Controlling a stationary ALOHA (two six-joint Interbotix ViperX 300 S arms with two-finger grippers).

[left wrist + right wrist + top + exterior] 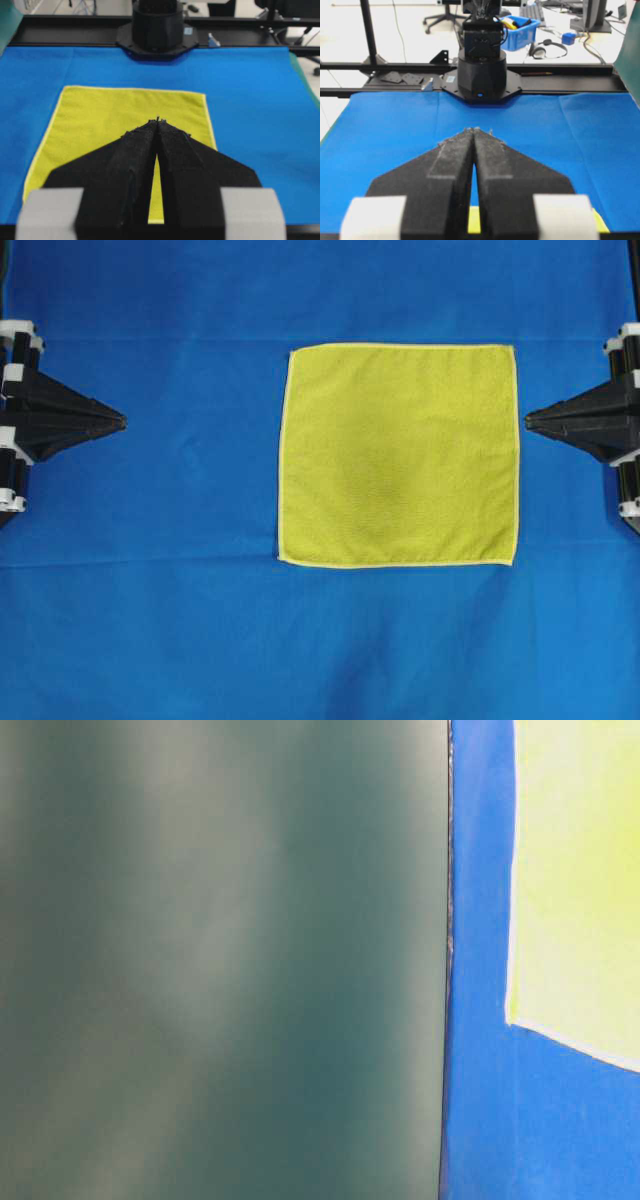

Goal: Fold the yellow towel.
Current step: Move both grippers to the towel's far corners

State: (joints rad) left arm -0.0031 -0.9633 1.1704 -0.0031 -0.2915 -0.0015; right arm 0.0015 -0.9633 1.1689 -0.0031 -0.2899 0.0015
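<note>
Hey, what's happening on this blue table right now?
Nothing is being handled yet. A yellow towel lies flat and unfolded on the blue table cover. The left gripper and right gripper sit at opposite sides, both shut and empty. The right one is close to the towel's edge; the left is farther away.

You're looking at a blue cloth point(150, 620) spread over the whole work surface, faintly creased. Past its far edge in the right wrist view sit a blue bin point(522, 24) and a headset point(549, 50) — both on a white desk.
</note>
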